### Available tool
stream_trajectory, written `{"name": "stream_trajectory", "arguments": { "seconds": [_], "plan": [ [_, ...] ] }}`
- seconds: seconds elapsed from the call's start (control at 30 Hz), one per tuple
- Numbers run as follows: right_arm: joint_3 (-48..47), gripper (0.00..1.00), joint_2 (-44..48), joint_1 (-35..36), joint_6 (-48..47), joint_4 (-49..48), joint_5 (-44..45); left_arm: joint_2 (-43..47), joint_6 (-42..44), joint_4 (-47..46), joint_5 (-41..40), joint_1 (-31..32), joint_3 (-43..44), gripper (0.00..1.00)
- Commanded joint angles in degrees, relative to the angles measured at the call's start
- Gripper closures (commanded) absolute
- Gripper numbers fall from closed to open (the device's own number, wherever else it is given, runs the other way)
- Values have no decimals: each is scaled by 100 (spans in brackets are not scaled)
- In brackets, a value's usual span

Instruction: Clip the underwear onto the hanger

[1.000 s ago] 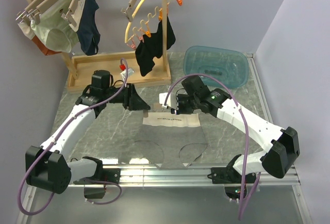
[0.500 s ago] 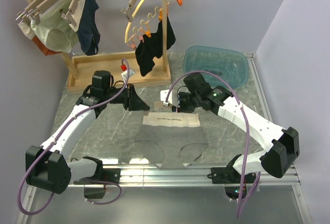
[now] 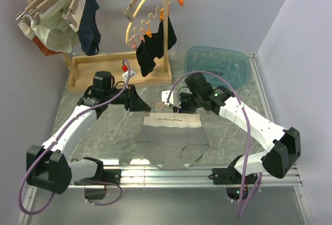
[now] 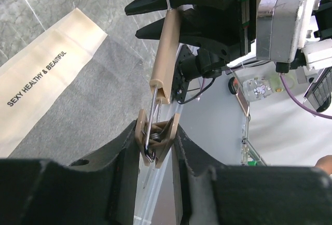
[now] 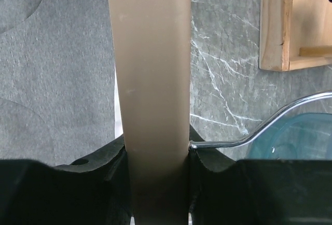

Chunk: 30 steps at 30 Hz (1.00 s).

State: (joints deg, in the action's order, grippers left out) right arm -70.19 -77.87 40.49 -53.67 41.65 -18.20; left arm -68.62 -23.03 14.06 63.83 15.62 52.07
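**White shells, black joints, purple cable**

The left arm (image 3: 67,131) and right arm (image 3: 249,118) match: smooth white links between chunky black joint housings. A thin purple cable (image 3: 22,191) loops off each. The left gripper (image 4: 155,134) has matte black fingers (image 4: 122,170), one with a small round hole.

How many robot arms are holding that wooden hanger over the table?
2. The left pincer is shut on a clip at one end of the hanger; the right pincer clamps its bar beside the hook. No other arm shows.
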Motion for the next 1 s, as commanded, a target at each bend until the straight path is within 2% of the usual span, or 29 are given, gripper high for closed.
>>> {"name": "stream_trajectory", "arguments": {
  "seconds": [0.0, 0.07, 0.23, 0.3, 0.37, 0.43, 0.97],
  "plan": [
    [-249, 100, 70, -24, -126, 71, -79, -2, 44, -325, 121, 29, 14, 93],
    [-232, 100, 87, -15, -144, 80, -70, 6, -43, -413, 129, 29, -22, 100],
    [-83, 100, 184, -15, -188, -51, 9, -19, -430, -747, 182, 38, -241, 99],
    [-100, 100, 167, -6, -196, -17, 0, -64, -387, -573, 68, 55, -189, 77],
    [-144, 100, 123, -6, -214, 63, 26, -29, -360, -572, -37, 56, -163, 63],
    [-135, 100, 131, -6, -232, 63, 27, -2, -430, -650, -46, 56, -128, 58],
    [-179, 100, 131, 3, -276, 177, -79, -64, -352, -624, -108, 73, -31, 54]
  ]
}}
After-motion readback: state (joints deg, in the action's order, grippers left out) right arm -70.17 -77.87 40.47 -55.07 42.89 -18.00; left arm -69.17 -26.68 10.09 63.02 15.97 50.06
